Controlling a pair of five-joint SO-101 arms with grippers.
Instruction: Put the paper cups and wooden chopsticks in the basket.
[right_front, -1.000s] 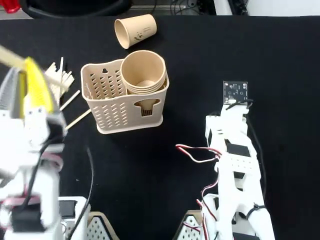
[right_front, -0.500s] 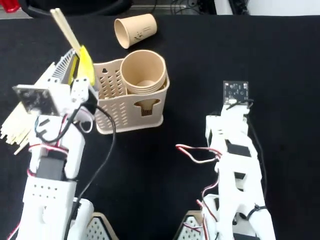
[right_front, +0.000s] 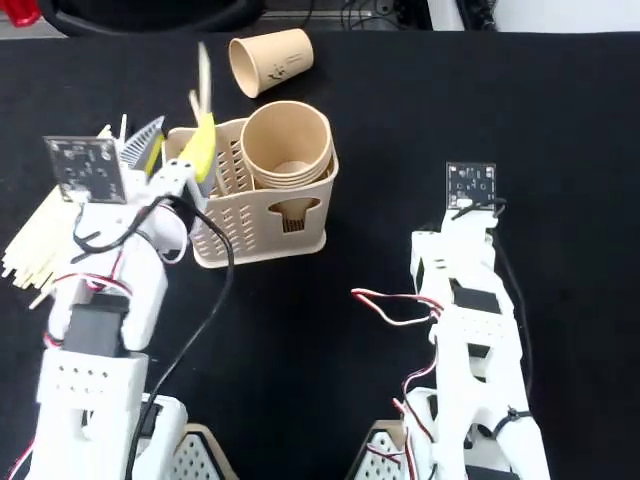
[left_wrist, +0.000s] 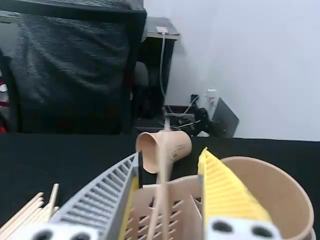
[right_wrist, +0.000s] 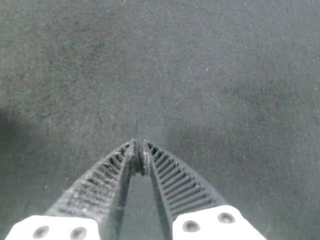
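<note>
Two wooden chopsticks stand upright over the basket (right_front: 255, 225), their lower ends down among the basket's slotted walls. They sit in the gap of the left claw (left_wrist: 170, 154), whose grey and yellow fingers are spread wide. The sticks are nearer the grey one; I cannot tell whether they touch it.

A stack of paper cups (right_front: 287, 140) fills the basket's other compartment. One more cup (right_front: 270, 60) lies on its side on the table just behind the basket. It carries a small dark print, too small to read. The rest of the chopsticks (right_front: 40, 240) lie in a loose pile on the table beside the left arm.

The right claw (right_wrist: 139, 150) hangs low over bare cloth well away from the basket, with its tips pressed together.

The table (right_front: 400, 100) is covered in black cloth. Behind it are a dark chair (left_wrist: 65, 65), a white wall (left_wrist: 250, 60) and some cables (left_wrist: 162, 60).
</note>
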